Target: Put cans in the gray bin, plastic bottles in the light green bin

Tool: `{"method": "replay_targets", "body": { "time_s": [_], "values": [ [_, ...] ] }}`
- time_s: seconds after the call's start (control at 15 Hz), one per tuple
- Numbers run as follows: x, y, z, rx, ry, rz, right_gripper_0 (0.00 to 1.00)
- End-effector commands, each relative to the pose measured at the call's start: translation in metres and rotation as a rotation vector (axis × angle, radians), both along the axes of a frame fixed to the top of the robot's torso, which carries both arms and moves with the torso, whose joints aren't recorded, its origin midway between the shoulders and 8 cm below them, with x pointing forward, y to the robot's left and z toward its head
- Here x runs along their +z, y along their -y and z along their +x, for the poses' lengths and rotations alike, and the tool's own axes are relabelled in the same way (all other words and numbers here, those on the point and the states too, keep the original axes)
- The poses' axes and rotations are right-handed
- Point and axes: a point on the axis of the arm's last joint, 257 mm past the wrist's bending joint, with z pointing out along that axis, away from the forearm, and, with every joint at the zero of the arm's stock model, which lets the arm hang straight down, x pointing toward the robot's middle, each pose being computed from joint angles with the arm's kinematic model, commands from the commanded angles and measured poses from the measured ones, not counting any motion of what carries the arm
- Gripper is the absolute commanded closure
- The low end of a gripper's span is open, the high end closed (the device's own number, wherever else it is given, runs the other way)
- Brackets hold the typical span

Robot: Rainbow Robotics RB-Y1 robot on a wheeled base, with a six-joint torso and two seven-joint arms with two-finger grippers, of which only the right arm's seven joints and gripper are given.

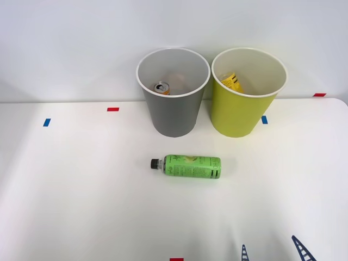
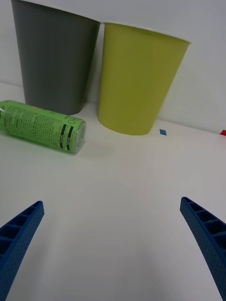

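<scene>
Front view: a slim plastic bottle with a green label and black cap (image 1: 187, 166) lies on its side on my white worktop (image 1: 81, 206), before the tall gray bin (image 1: 173, 117), which holds an orange can (image 1: 161, 87). Beside it stands the yellow-green bin (image 1: 239, 117). My jaws gape wide, holding nothing.

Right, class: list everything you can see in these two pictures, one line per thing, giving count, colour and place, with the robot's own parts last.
Gray bin: one, gray with white rim, back of table, robot's left of the other bin.
Light green bin: one, yellow-green with white rim, beside the gray bin.
Can: one, orange with silver top, inside the gray bin.
Yellow item: one, yellow with dark print, inside the light green bin.
Bottle: one, green label, black cap, lying in front of the gray bin.
Tape marks: several, red and blue, scattered on the table.
Table: one, white.
Right gripper: one, blue ribbed fingers, open, above the table.
</scene>
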Motion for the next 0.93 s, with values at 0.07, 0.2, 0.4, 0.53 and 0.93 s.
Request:
{"method": "replay_targets", "body": {
  "time_s": [0.07, 0.2, 0.4, 0.53, 0.93],
  "values": [
    [0.0, 0.0001, 0.0, 0.0, 0.0, 0.0, 0.0],
    [0.0, 0.0001, 0.0, 0.0, 0.0, 0.0, 0.0],
    [0.0, 0.0001, 0.0, 0.0, 0.0, 0.0, 0.0],
    [0.0, 0.0001, 0.0, 0.0, 0.0, 0.0, 0.0],
    [0.0, 0.0001, 0.0, 0.0, 0.0, 0.0, 0.0]
  ]
}}
